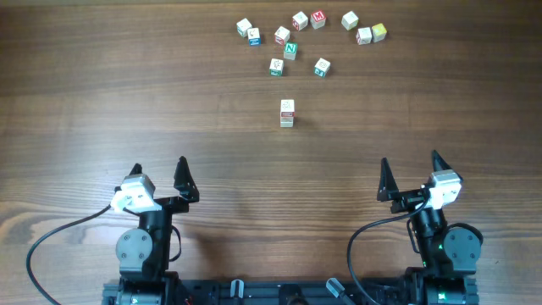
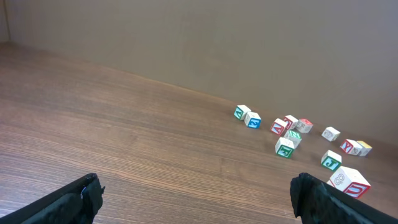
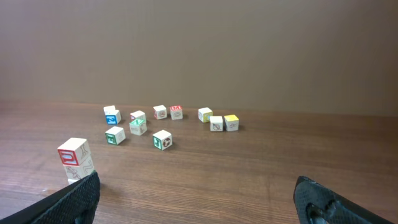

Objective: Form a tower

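At the near edge of the counter (image 1: 102,93), both arms sit pulled back. The left tool (image 1: 159,167) and the right tool (image 1: 410,161) each have their fingers spread wide apart and hold nothing. The tower (image 1: 287,113) stands ahead of them, toward the middle of the counter and well apart from both. It lies about midway between the two arms, forward and to the right of the left tool and forward and to the left of the right tool, so neither arm is clearly nearer. It looks like two cubes, one squarely on the other, with its long axis upright and a white top face bearing a reddish mark. The right wrist view shows it low on the left (image 3: 75,160), and the left wrist view shows it low on the right (image 2: 350,182). Beyond it, toward the far edge, the loose cubes (image 1: 290,50) lie scattered singly. The closest of them are two green-marked ones, near the tower but not touching it. Any next cube would likely have to come from that scatter and be carried back toward the near edge and down onto the tower's top. No tray, box or bowl shows, and every loose cube rests directly on the counter.
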`<state>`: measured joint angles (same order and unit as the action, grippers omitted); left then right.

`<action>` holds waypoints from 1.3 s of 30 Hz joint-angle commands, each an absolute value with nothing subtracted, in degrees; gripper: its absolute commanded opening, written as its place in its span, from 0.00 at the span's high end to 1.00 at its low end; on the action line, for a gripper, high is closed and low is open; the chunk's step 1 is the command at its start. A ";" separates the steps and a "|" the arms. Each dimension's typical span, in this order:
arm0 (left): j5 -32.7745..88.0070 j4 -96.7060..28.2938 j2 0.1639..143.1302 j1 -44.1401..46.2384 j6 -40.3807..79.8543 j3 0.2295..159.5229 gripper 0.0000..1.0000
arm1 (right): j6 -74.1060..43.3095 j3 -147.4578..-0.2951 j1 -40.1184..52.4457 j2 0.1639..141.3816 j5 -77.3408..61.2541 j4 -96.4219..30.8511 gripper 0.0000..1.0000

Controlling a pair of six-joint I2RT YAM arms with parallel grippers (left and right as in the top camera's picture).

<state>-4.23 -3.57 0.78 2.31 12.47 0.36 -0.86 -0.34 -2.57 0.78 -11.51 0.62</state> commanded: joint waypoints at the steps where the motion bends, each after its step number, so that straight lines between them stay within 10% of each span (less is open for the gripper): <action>1: -2.15 -4.23 0.19 2.50 10.26 0.32 0.00 | -1.65 -0.30 -2.81 0.27 -10.94 0.80 0.00; 39: 0.60 -4.51 0.21 2.50 12.47 0.32 0.00 | -1.63 -0.30 -2.81 0.27 -10.96 0.80 0.00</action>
<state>-0.49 -3.90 0.78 2.31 11.70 0.36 -0.86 -0.34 -2.57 0.78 -11.49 0.62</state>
